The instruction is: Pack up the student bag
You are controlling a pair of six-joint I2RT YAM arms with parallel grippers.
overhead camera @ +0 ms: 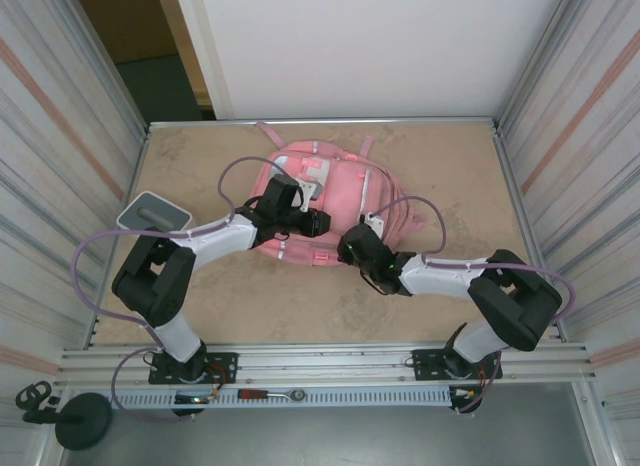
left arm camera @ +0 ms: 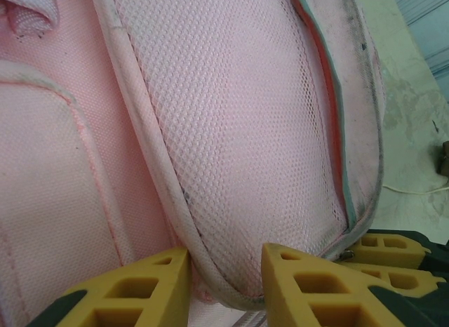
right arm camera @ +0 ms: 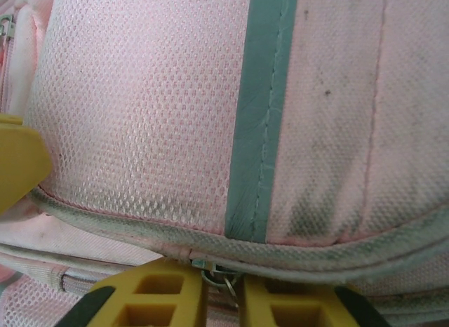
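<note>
Pink bag [overhead camera: 340, 191] lies mid-table [overhead camera: 440, 166], toward the far edge. The left arm, elbow folded out to the left, reaches right onto the bag's near side, where the left gripper [left arm camera: 224, 288] is part open astride a piped seam. The right arm stretches low to the left, and the right gripper [right arm camera: 221, 302], fingers nearly together, pinches a metal zip pull [right arm camera: 216, 278].

Bright, even diffuse light; soft shadows on table [overhead camera: 450, 186]; student bag [right arm camera: 140, 109] weave crisp in wrist close-ups.
</note>
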